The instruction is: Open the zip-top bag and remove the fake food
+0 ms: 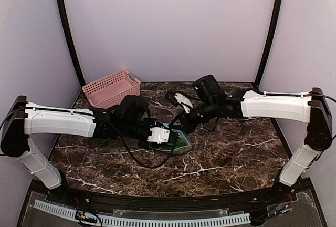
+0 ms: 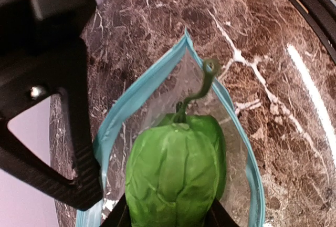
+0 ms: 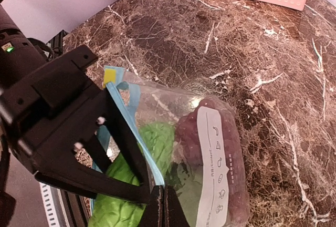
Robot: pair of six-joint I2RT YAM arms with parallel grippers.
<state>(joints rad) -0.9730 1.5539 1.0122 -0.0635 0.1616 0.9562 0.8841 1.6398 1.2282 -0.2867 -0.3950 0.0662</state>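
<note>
The zip-top bag [image 1: 180, 143] lies at mid-table with its teal zip strip [image 2: 131, 101] spread open. My left gripper [image 2: 170, 220] reaches into the bag's mouth and is shut on the bright green piece [image 2: 176, 169], a pepper with a curled stem. My right gripper [image 3: 164, 206] is shut on the bag's teal edge [image 3: 142, 143] and holds that side up. Its black finger also shows in the left wrist view [image 2: 84, 179]. The dark red-purple grapes [image 3: 207, 137] lie inside the bag behind a white label [image 3: 212, 169]. Both grippers meet over the bag in the top view, the left gripper [image 1: 160, 135] and the right gripper [image 1: 180, 125].
A pink slotted basket [image 1: 111, 87] stands at the back left of the marble table [image 1: 231, 153]. Black cables [image 1: 139, 160] loop from the left arm onto the table. Purple walls enclose the back and sides.
</note>
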